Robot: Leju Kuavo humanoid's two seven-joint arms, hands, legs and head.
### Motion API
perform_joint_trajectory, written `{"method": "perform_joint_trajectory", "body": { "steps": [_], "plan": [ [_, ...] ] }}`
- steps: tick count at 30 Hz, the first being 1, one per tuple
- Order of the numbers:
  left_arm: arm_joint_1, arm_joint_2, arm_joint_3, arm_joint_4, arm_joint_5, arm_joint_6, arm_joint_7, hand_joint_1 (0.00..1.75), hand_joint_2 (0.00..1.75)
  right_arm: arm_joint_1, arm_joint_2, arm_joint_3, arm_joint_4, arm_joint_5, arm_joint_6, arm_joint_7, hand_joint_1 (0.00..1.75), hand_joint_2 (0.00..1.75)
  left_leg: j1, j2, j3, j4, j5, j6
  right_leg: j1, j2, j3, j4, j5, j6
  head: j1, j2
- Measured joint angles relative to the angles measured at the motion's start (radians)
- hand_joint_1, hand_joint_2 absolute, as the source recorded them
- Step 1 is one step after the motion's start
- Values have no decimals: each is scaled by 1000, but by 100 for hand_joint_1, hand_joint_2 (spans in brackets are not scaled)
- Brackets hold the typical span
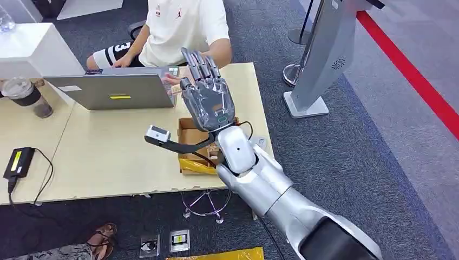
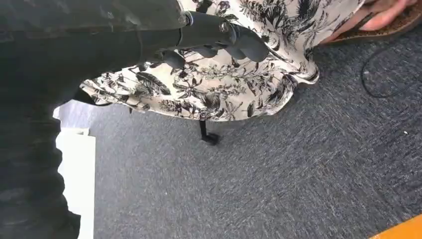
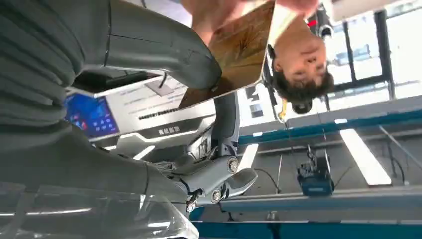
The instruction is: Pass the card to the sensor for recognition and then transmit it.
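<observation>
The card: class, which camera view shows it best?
The right wrist view: the card shows large, its wood-grain face between the right hand's thumb and a person's fingers. In the head view, only part of it shows, small beside that raised hand's thumb. The left wrist view faces carpet.

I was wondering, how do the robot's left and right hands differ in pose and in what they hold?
The right hand is raised above the table, while the left hand hangs low over grey carpet. The right hand grips a card under its thumb; the left hand holds nothing. Both have dark fingers.
</observation>
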Motion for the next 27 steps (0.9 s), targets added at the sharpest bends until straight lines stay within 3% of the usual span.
{"method": "perform_joint_trajectory", "body": {
  "steps": [8, 9, 10, 11, 23, 25, 27],
  "plan": [
    [1, -11, 0, 0, -5, 10, 0, 0, 175, -33, 21, 27, 111, 108, 67, 58, 175, 175, 0, 0, 1, 0, 0, 0, 0, 0, 0, 0, 0, 0, 0, 0],
    [1, -13, 0, 0, -6, 11, 0, 0, 175, -34, 22, 28, 120, 112, 71, 62, 152, 175, 0, 0, 1, 0, 0, 0, 0, 0, 0, 0, 0, 0, 0, 0],
    [1, -15, 0, 0, -7, 12, 0, 0, 175, -35, 22, 28, 125, 115, 72, 63, 152, 175, 0, 0, 1, 0, 0, 0, 0, 0, 0, 0, 0, 0, 0, 0],
    [1, -16, 0, 0, -8, 12, 0, 0, 175, -35, 22, 28, 130, 116, 74, 65, 0, 175, 0, 0, 1, 0, 0, 0, 0, 0, 0, 0, 0, 0, 0, 0],
    [2, -29, 0, 0, -8, 18, 0, 0, 175, -35, 19, 30, 165, 114, 51, 74, 0, 175, 0, 1, 1, 0, 0, 0, 0, 1, 0, 0, 0, 0, 0, 0],
    [5, -37, 0, 0, 12, 24, 4, 0, 175, -17, -6, -7, 157, 123, -20, 62, 0, 175, 0, 1, 1, 0, 0, 0, 0, 2, 0, 0, 0, 0, 0, 0],
    [6, -40, 0, 0, 25, 28, 28, 0, 175, 12, -31, -30, 118, 134, -32, 78, 0, 175, 0, 1, 2, 0, 0, 0, 0, 2, 0, 0, 0, 0, 0, 0]
  ]
}}
